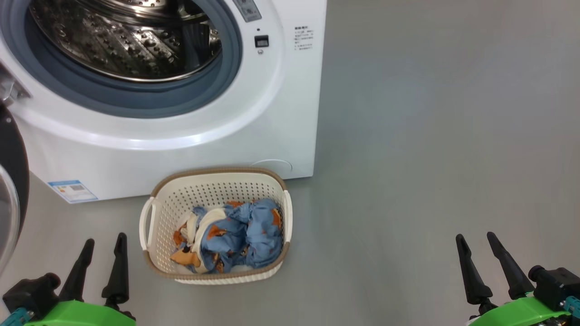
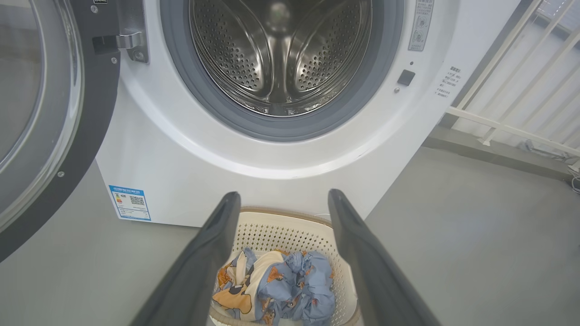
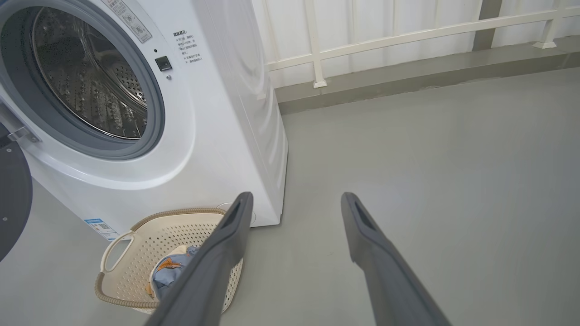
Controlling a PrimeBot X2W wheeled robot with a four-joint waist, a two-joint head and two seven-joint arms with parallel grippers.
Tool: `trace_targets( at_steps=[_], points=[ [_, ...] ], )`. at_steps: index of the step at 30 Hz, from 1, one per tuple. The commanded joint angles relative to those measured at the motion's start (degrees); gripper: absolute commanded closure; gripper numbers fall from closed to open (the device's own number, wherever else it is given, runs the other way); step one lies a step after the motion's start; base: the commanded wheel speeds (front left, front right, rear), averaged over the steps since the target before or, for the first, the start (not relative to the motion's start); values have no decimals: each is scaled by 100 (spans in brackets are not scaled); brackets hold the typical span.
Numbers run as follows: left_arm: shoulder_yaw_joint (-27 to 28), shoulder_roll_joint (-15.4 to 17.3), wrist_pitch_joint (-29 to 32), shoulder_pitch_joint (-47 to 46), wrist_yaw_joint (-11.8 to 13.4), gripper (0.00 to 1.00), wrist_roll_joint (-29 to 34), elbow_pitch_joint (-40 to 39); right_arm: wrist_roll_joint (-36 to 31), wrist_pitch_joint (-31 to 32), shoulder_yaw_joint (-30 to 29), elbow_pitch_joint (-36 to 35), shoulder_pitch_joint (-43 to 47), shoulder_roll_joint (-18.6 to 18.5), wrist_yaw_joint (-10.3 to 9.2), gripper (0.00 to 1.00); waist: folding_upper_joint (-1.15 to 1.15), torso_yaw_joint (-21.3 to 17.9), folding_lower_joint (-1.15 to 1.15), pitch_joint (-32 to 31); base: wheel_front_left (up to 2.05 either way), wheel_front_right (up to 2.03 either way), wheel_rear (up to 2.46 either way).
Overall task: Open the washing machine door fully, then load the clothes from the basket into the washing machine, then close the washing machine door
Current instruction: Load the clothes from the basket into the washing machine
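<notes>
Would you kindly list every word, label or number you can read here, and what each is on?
Blue label sticker, low on the washing machine front: print and a square code, too small to read.
Black printed lines right of the gasket: too small to read.
Grey label at the gasket's upper right: blurred.
Nothing can be quoted.

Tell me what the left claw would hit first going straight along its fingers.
Probably the washing machine, at its white front below the opening, likely clearing the basket; depth is unclear.
</notes>
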Motion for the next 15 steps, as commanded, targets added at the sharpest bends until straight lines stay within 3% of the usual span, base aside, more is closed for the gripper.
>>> trace_targets(
  at_steps=[1,15],
  points=[
    [211,202,-32,-225,-14,0,-55,-147,-6,-69,124,-152,-118,-45,17,0,0,-1,0,12,93,-151,58],
    [291,204,-32,-279,-14,0,16,-160,-8,-69,139,-151,-188,6,17,0,0,-14,0,87,89,-126,37]
  ],
)
